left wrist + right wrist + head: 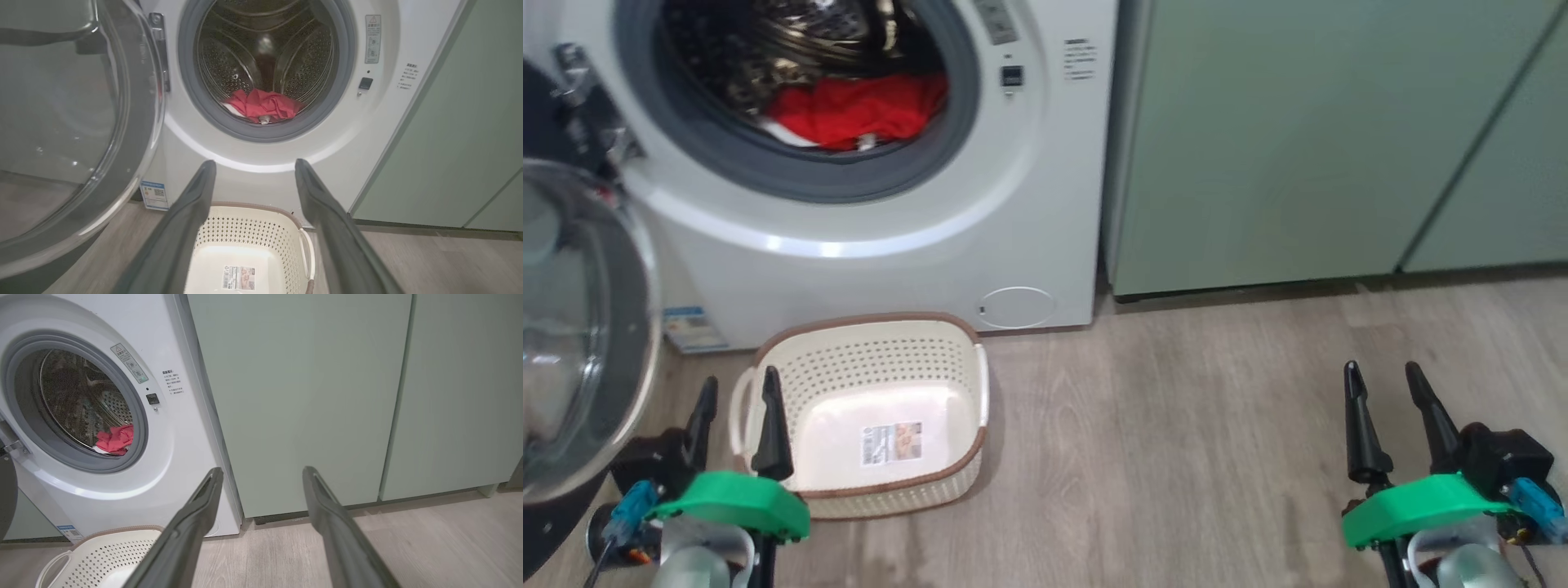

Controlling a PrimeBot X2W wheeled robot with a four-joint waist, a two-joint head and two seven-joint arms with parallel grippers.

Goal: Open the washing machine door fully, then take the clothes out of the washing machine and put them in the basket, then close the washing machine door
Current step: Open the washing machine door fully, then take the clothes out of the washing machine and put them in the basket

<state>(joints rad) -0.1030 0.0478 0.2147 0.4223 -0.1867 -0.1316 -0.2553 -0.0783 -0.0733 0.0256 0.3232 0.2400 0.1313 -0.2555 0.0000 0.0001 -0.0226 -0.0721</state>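
1. Step in hand: the washing machine door (pixel 580 327) stood swung out to the left of the washing machine (pixel 890 245), leaving the drum mouth unobstructed. The opening step was judged done or very nearly so, and removal of the clothes not yet begun.
2. Task item: the clothes (pixel 858 110), a red bundle with a white part showing, lay at the bottom of the drum just behind the grey gasket. The basket (pixel 874 359) stood on the floor (pixel 1176 449) close in front of the machine, with nothing in it but its printed label.
3. Left gripper (pixel 740 377): low at the near left, between the door and the basket's left handle, fingers pointing toward the machine. Its jaws stood wide apart and held nothing.
4. Right gripper (pixel 1382 367): low at the near right over bare floor, well apart from the basket, facing the pale green cabinets (pixel 1298 139). Its jaws were likewise spread wide, with nothing between them.
5. Next move, as judged: an arm must rise and reach over the gasket into the drum, then close on a fold of the red fabric. The left arm appeared better placed.
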